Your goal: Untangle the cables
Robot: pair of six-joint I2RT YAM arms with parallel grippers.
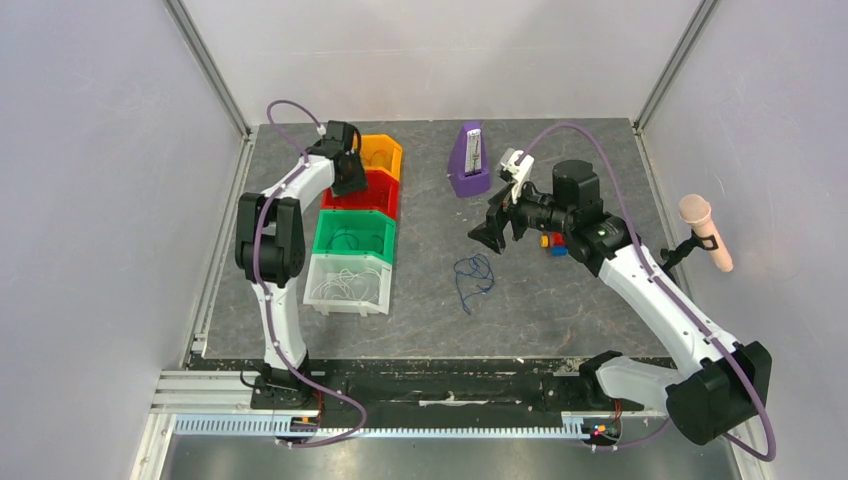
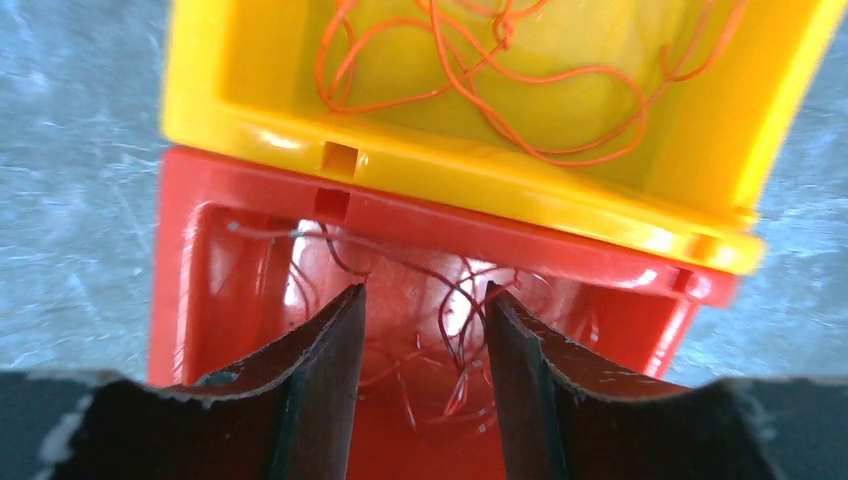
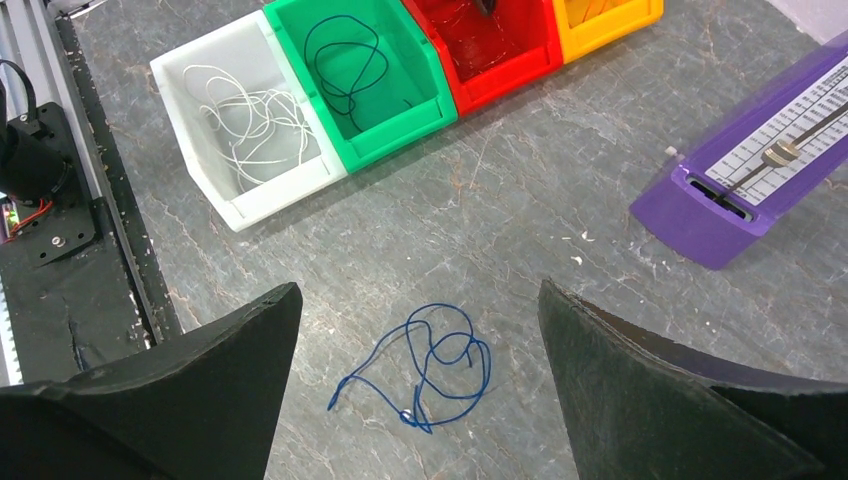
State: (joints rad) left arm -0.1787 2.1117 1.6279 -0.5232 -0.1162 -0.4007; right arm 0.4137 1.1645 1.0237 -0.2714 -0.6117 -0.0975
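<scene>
In the row of plastic bins (image 1: 322,235) at desk-left, thin orange cables (image 2: 480,80), red cables (image 2: 452,335) and white cables (image 3: 255,120) lie sorted. One tangled blue cable (image 3: 425,370) is left on the grey desk (image 3: 520,200) beneath my right jaws, wide open and empty. My left jaws hang part-open, empty, over the red bin (image 2: 175,290).

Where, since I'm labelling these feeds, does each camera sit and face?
Top external: above, behind the bases, looking down at the table; both arms show.
Left wrist: behind the left gripper, facing into the red bin; fingers show.
Right wrist: behind the right gripper, facing down at the loose blue cable; fingers show.
Shared: top and right wrist show the blue cable.
</scene>
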